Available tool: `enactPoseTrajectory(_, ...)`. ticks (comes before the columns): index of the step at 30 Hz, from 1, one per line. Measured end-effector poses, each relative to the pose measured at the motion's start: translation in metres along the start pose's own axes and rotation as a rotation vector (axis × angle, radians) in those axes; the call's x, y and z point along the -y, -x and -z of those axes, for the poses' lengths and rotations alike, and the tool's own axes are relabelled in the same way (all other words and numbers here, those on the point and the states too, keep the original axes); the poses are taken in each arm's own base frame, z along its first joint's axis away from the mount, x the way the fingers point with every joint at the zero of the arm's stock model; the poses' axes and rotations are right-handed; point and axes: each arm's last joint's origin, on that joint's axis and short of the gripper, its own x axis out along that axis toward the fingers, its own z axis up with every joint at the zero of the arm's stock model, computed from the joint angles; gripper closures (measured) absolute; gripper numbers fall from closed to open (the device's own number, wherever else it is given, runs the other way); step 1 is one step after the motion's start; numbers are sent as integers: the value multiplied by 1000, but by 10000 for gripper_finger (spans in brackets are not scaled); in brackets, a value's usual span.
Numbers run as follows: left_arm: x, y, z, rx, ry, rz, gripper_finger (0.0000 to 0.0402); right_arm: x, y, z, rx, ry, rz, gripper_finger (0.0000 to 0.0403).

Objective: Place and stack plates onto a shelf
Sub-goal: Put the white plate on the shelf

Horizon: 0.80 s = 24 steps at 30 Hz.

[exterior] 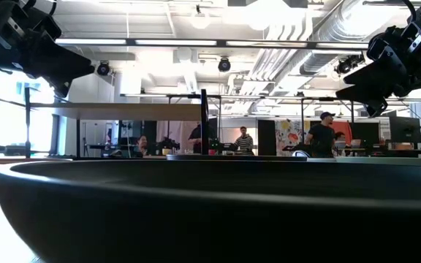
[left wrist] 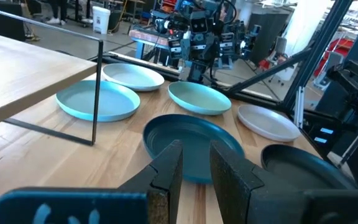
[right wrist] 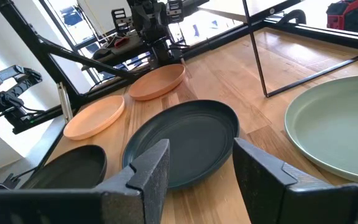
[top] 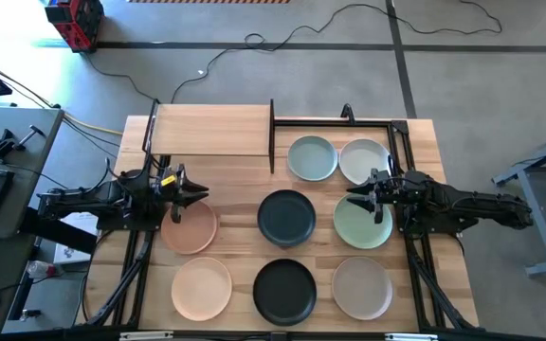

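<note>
Across the middle of the high view's frame, eight plates lie on the tabletop point(top: 245, 189) and none has reached the shelf point(top: 211, 130), whose bare light-wood board sits at upper centre-left. I judge the job at its very start: I hover, with nothing picked.

My left gripper point(top: 195, 194) hangs at centre-left, above the upper edge of the peach plate point(top: 191, 228). Its fingers point(left wrist: 166, 177) stand a narrow gap apart and hold nothing. My right gripper point(top: 358, 197) hangs at centre-right, over the upper left edge of the pale green plate point(top: 363, 221), jaws partly open and empty.

Between the two grippers lies a dark plate point(top: 286, 217). Along the bottom of the frame run a second peach plate point(top: 201, 287), a black plate point(top: 285, 290) and a beige plate point(top: 361, 287). At upper right, beside the shelf's black frame, a blue-grey plate point(top: 312, 157) and a white plate point(top: 363, 161) sit close together.

Next, as I judge it, one gripper must drop to a rim, pinch the thin edge, lift and carry the plate to the board. A shallow rim could slip from the fingers.
</note>
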Motion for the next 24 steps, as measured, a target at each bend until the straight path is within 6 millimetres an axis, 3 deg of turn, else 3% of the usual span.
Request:
enactPoseTrajectory(4, 1, 0, -5, 50, 1, 12, 330, 0, 0, 0, 0, -15, 0, 243)
enactPoseTrajectory(17, 3, 6, -32, 356, 29, -66, 330, 3, 0, -1, 55, -296, 104, 243)
enactPoseTrajectory(24, 3, 7, -34, 386, -17, -83, 330, 4, 0, -1, 72, -322, 131, 243)
